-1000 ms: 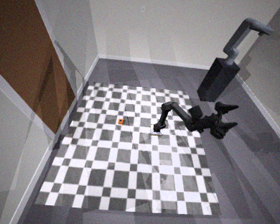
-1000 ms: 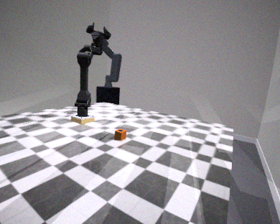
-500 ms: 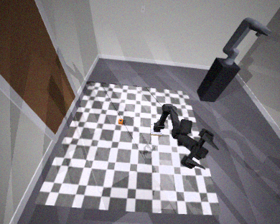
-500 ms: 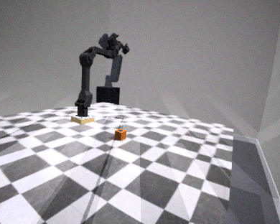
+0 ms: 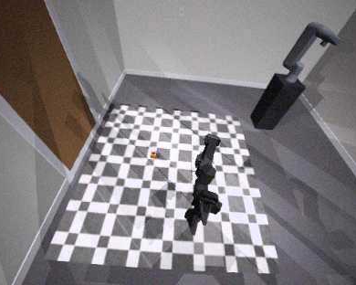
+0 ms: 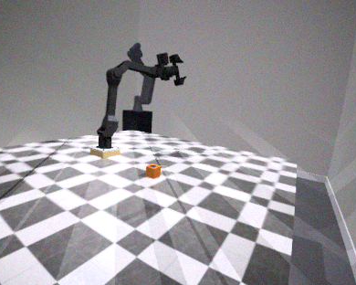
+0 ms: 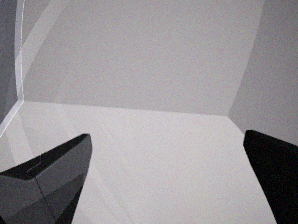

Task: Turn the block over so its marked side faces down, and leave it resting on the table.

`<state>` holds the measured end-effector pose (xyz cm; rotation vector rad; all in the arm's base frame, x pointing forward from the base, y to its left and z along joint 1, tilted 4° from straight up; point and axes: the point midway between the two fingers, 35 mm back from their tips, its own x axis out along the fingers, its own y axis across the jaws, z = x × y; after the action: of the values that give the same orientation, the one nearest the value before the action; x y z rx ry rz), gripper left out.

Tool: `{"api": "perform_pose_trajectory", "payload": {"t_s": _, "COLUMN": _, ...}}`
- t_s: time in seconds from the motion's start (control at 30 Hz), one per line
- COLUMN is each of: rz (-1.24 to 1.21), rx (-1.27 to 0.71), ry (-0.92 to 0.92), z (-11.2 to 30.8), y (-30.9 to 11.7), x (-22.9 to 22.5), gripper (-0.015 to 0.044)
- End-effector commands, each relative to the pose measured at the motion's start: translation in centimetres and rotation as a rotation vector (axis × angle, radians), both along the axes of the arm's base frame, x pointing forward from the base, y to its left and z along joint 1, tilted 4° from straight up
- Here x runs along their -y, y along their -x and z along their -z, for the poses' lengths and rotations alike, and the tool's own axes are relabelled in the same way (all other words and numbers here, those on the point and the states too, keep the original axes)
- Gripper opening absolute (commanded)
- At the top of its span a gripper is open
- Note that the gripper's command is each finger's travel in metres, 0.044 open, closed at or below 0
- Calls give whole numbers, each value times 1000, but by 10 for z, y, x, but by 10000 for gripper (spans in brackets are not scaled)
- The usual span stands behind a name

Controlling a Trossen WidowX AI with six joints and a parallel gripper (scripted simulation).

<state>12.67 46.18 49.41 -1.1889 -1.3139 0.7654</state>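
The small orange block [image 5: 152, 157] [image 6: 153, 172] rests on the checkered table top [image 5: 96, 254] [image 6: 102, 224]. A dark mark shows on its upper face, so the marked side faces up. My gripper [image 5: 198, 227] [image 6: 183, 69] [image 7: 171, 141] is wide open with nothing between the fingers. It is held high above the table, well away from the block. The wrist view shows only the fingers and the walls; the block is out of that view.
My arm stands on a tan base plate [image 6: 108, 154] beside the block. Beyond the table, a grey arm [image 5: 302, 46] stands on a black pedestal [image 5: 277, 102] [image 6: 137, 121]. A brown door panel [image 5: 38, 78] is at the left in the top view.
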Motion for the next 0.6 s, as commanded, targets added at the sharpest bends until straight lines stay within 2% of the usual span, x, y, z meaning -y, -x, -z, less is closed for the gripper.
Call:
{"api": "perform_pose_trajectory", "payload": {"t_s": 0.0, "rz": 85, "rx": -154, "ry": 101, "z": 34, "y": -55, "x": 2, "gripper": 440}}
{"api": "perform_pose_trajectory", "payload": {"t_s": 0.3, "rz": 345, "rx": -572, "ry": 256, "z": 119, "y": -182, "x": 49, "gripper": 440}}
{"api": "perform_pose_trajectory", "payload": {"t_s": 0.57, "rz": 559, "rx": -890, "ry": 294, "z": 179, "y": -253, "x": 112, "gripper": 440}}
